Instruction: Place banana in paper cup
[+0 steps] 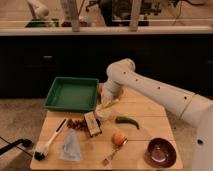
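Observation:
My gripper (107, 102) hangs at the end of the white arm over the middle of the wooden table (150, 115), just right of the green tray. It is shut on the pale yellow banana (112, 103), which sticks out to the right of the fingers. The short white paper cup (103, 114) stands directly below the gripper, and the banana is a little above its rim. The cup's lower part is partly hidden by a small box.
A green tray (72, 93) sits at the back left. A green pepper (127, 121), an orange fruit (118, 138), a fork (112, 156) and a dark brown bowl (160, 152) lie to the right and front. A box (92, 124), a plastic bag (70, 148) and a brush (48, 144) lie at the front left.

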`<state>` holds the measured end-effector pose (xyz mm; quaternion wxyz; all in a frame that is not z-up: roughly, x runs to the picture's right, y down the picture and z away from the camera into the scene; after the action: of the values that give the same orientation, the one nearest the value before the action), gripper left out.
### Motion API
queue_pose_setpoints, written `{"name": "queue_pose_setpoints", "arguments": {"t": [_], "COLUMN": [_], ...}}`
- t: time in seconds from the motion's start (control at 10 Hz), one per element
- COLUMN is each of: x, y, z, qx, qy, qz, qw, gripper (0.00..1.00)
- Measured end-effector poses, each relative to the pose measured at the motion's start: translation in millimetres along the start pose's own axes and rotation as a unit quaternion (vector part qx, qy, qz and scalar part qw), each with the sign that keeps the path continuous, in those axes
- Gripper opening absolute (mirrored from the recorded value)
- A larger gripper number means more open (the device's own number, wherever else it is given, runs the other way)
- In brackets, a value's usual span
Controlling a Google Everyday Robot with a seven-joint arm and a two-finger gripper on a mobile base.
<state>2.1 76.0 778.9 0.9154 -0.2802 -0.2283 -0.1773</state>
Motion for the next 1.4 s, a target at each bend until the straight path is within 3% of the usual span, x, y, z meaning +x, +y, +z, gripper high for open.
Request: {"name": "queue_pose_setpoints", "arguments": {"t": [0.3,0.6,0.8,1.1,1.3,1.4], "x": [-6,-17,-24,-28,-31,-32], "y": [-5,-6,-7,-6,-4,-4], "z": [-16,-26,-28,-28,-30,-32], "qx": [0.028,0.045,0.047,0.042,0.040,0.041], "qy": [-0.063,-0.135,-0.186,-0.260,-0.294,-0.304], "qz": [-0.024,-0.044,-0.060,-0.075,-0.084,-0.086], "qw": [0.9973,0.9888,0.9797,0.9617,0.9512,0.9479], "gripper": [0.00,0.00,0.00,0.00,0.00,0.00]}}
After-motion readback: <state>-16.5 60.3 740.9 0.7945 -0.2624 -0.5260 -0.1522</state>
